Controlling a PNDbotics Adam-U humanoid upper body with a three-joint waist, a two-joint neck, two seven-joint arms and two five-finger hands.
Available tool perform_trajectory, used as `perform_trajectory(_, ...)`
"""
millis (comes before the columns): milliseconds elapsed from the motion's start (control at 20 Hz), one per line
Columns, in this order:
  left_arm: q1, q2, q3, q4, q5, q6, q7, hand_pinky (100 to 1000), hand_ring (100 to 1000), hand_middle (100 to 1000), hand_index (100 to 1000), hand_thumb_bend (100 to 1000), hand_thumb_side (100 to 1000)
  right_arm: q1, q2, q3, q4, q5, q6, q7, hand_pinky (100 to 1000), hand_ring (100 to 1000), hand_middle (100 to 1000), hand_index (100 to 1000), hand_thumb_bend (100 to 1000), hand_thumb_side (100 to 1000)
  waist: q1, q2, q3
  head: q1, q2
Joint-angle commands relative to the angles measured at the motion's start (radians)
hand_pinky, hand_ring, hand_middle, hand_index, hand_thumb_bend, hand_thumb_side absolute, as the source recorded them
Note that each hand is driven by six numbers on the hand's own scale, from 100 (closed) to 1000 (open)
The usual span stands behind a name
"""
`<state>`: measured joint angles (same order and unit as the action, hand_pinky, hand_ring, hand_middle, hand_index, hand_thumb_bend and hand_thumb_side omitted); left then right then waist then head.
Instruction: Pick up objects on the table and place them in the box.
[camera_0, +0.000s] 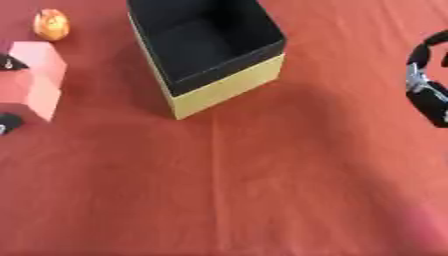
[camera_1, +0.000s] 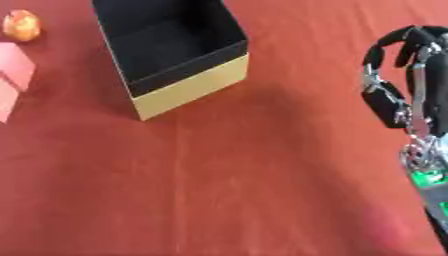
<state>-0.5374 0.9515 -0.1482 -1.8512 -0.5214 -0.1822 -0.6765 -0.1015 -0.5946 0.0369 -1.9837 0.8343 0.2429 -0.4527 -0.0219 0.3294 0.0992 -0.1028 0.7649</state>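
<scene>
At the far left edge, bits of the left hand (camera_0: 9, 122) show as small black parts on a pink box-like thing (camera_0: 39, 80), above and below it; I cannot tell how its fingers are set. Just behind sits a small round orange thing (camera_0: 51, 24) on the red bench (camera_0: 262, 190). Next comes the box (camera_0: 210, 55), black inside with yellow walls, open on top with nothing in it. Well apart, on the right, the right hand (camera_1: 398, 75) hangs above the bench, fingers (camera_1: 385, 102) curled, holding nothing.
</scene>
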Motion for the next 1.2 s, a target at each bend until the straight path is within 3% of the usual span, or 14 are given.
perform_trajectory(50,-0.060,0.017,-0.007,-0.058,0.038,-0.003,-0.021,375,514,442,707,155,185,-0.002,-0.027,-0.014,-0.016,0.002,-0.001,0.003,100,167,292,514,100,100,0.005,-0.024,0.002,-0.007,0.005)
perform_trajectory(300,-0.205,-0.078,-0.033,-0.083,0.091,0.013,-0.054,344,497,423,700,100,162,0.000,-0.031,-0.015,-0.016,0.004,-0.003,0.008,100,168,292,513,100,100,0.011,-0.033,0.001,-0.011,0.005)
perform_trajectory(550,-0.376,-0.229,-0.065,-0.034,0.104,0.028,-0.101,327,490,417,702,100,143,-0.002,-0.036,-0.015,-0.016,0.003,-0.008,0.018,100,168,292,513,100,100,0.014,-0.041,-0.009,-0.001,0.005)
perform_trajectory(900,-0.555,-0.422,-0.123,0.173,-0.028,-0.016,-0.108,313,475,415,698,102,131,-0.017,-0.040,-0.010,-0.016,-0.006,-0.020,0.030,100,167,292,513,100,100,0.016,-0.042,-0.037,0.023,0.005)
perform_trajectory(1200,-0.619,-0.546,-0.147,0.361,-0.150,-0.073,-0.046,316,472,415,695,113,133,-0.031,-0.040,-0.009,-0.016,-0.012,-0.029,0.038,100,167,292,513,100,100,0.015,-0.039,-0.055,0.042,0.005)
